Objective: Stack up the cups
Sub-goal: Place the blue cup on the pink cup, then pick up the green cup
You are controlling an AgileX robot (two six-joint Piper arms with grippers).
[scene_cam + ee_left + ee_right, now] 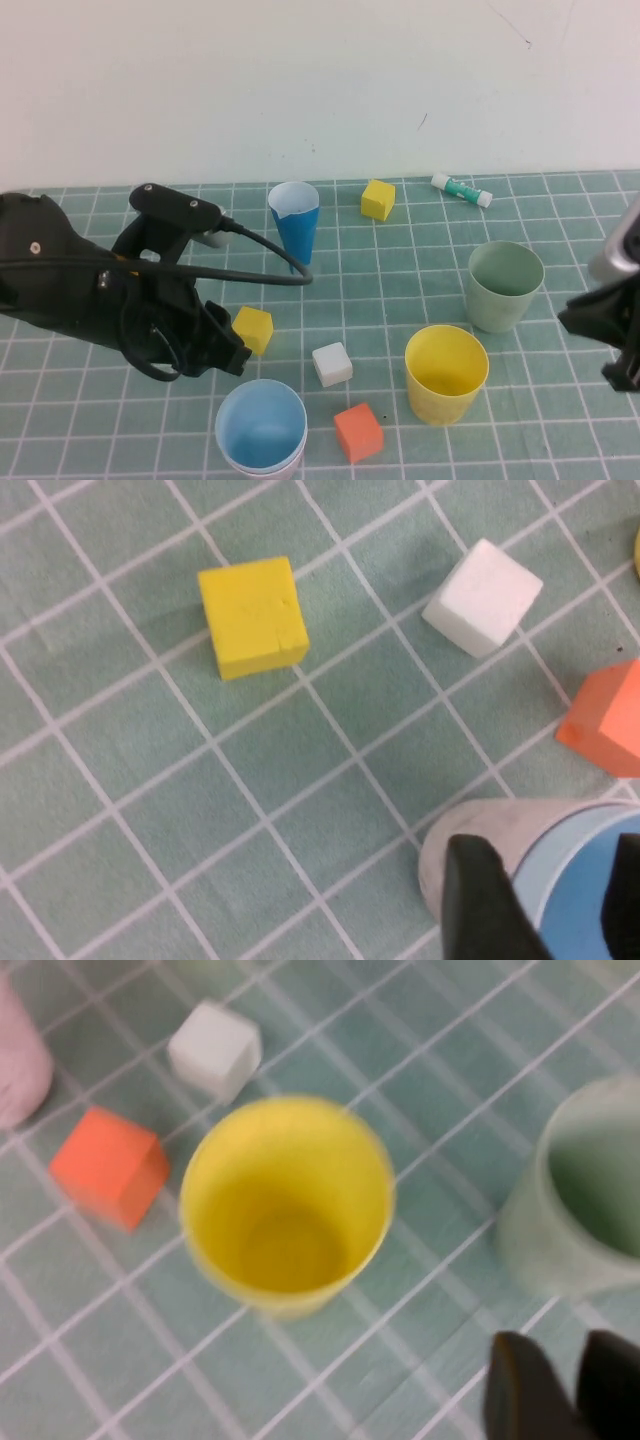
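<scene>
Cups stand upright on the gridded green worktop [400, 290], five of them, two already nested. At the near edge the light blue cup [261, 427] sits inside the pink cup [268, 468], whose side shows below the blue rim and whose base is cut off by the frame. Just right of centre stands the yellow cup [446, 373], with the sage green cup [504, 286] close behind it to the right, apart from it; both are wide, smooth, open-mouthed tumblers.

The left gripper [235, 352] hangs above the worktop beside a yellow cube [253, 329], just behind the nested pair. Its jaws are mostly hidden by the arm's dark body; the left wrist view shows only dark fingertips [485, 900] over the blue rim, so I cannot tell their gap, though nothing sits between them.

The right gripper [565, 1385] hovers at the right edge, largely cut off; its jaws look narrow and empty, near the green cup.

A white cube [332, 363] and an orange cube [358, 432] lie between the stack and the yellow cup.
</scene>
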